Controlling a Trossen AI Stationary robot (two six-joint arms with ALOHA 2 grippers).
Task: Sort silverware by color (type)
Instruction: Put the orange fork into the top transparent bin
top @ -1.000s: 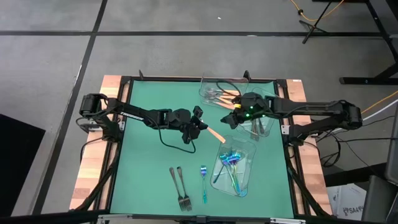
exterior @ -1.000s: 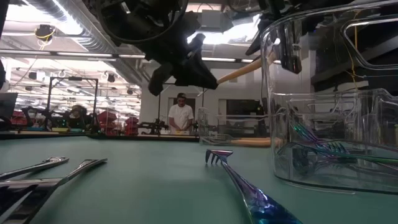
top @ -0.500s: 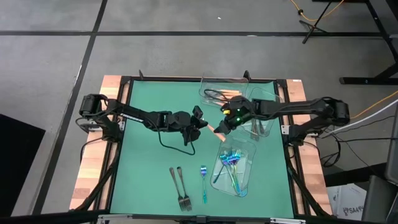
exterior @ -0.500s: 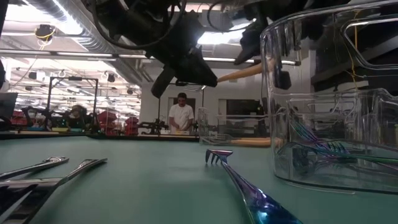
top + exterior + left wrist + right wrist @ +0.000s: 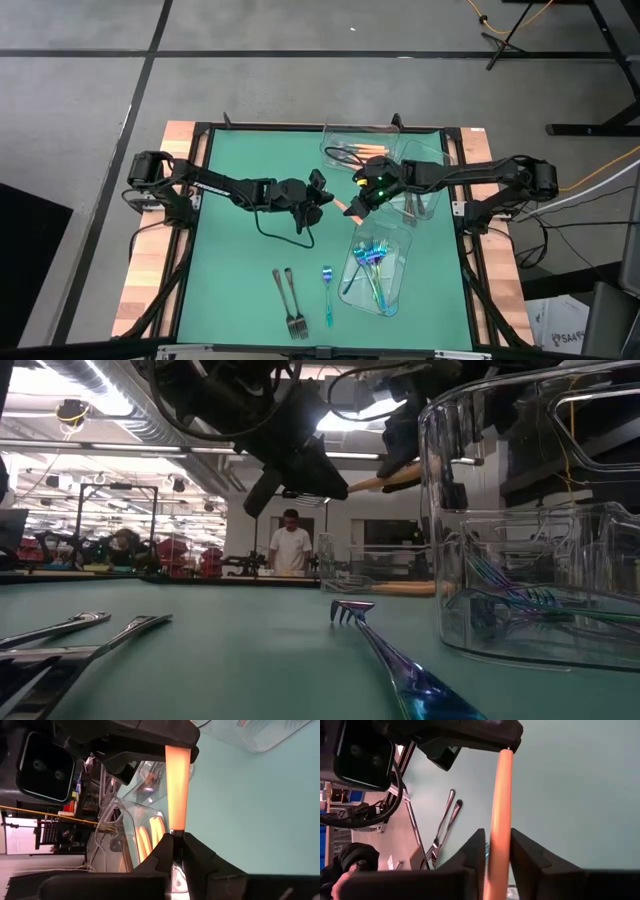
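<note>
three loose forks left on the mat, from above: two dark grey forks (image 5: 291, 303) side by side near the front edge and one iridescent blue fork (image 5: 327, 293) just beside them. the clear tray (image 5: 394, 287) on the right front already holds a cluster of shimmering forks, the clear tray (image 5: 338, 139) at the back has orange handles in it, and a third clear tray (image 5: 428, 208) beside it holds darker pieces. mid-table, it's a handover: the left gripper (image 5: 322, 205) is pinched on one end of an orange-handled fork (image 5: 346, 209), and the right gripper (image 5: 362, 199) has its fingers around the other end. so most of the sorting looks done, i'd say, with this fork and three more to go.

low view now: the orange handle (image 5: 398, 477) hangs high between both dark arms, well above the green mat (image 5: 250, 650). blue fork (image 5: 400, 670) lies close in front, grey forks (image 5: 70, 635) off to the side, clear trays stacked up on the right. behind the table, a big workshop with ceiling lights, racks and a person (image 5: 290, 546) standing at a far bench.

left wrist view: its fingers (image 5: 165, 855) clamp shut on the fork's end, orange shaft (image 5: 177, 790) running up to the other claw.

right wrist view: fingers (image 5: 475, 850) flank the orange handle (image 5: 499, 815) closely, though whether they're squeezing it yet i cannot tell. grey forks (image 5: 440, 832) lie on the mat beyond.
</note>
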